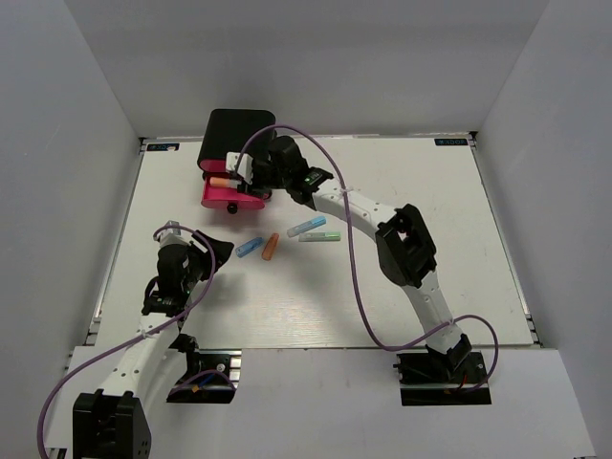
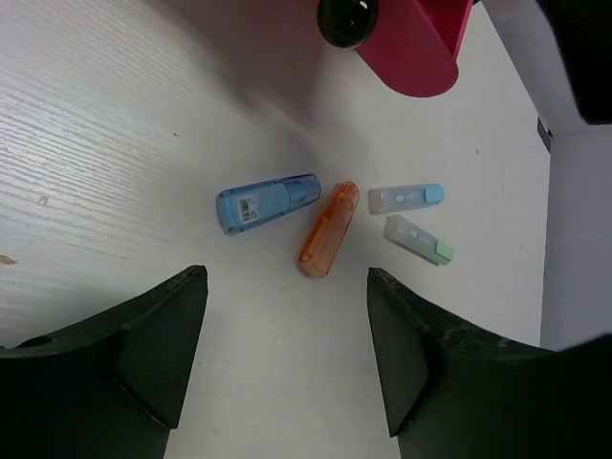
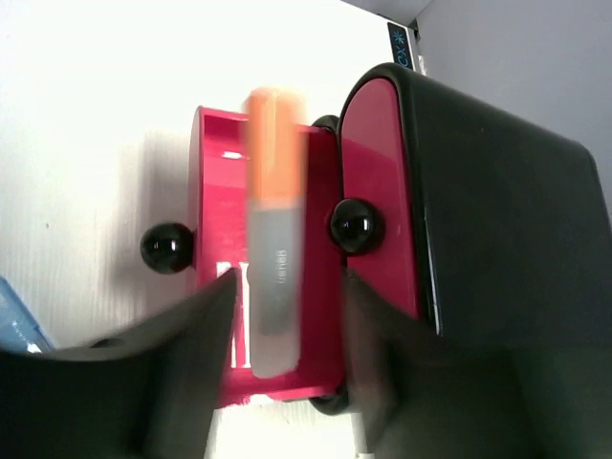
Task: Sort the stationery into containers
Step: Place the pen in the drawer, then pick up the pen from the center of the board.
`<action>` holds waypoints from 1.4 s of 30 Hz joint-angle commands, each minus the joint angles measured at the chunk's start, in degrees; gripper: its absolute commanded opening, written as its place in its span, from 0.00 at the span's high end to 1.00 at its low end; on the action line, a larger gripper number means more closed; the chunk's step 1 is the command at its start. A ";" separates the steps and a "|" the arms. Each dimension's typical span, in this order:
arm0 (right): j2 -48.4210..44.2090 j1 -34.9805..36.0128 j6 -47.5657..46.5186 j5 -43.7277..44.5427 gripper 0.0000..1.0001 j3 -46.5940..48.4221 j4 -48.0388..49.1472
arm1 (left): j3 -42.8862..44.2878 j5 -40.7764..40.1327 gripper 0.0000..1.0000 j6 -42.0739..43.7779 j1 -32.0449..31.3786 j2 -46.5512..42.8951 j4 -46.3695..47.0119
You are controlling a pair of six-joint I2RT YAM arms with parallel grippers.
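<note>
Left gripper hangs inside the table's near left edge, jaws wide apart and empty, facing a blue piece, an orange piece, a light-blue-capped piece and a green-capped piece. Right gripper stands over the pulled-out pink drawer of the black cabinet at the far left corner. Its jaws are set wider than the blurred orange-capped piece between them.
</note>
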 commanded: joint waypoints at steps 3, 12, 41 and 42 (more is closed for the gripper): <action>2.25 0.63 1.04 2.22 0.34 2.02 4.09 | -0.40 -0.04 0.22 -0.13 -0.19 -0.18 0.76; -9.40 -1.30 5.52 2.31 0.69 -8.48 6.38 | -0.40 0.49 0.22 -0.13 -0.19 -0.18 1.29; -17.70 -12.99 -17.41 -4.28 0.36 -35.34 -24.29 | 2.50 3.21 0.25 3.29 -0.72 -0.27 0.41; -17.43 -12.99 -17.76 -4.28 0.36 -35.07 -24.47 | 2.50 3.21 0.25 3.30 -0.72 -0.27 0.41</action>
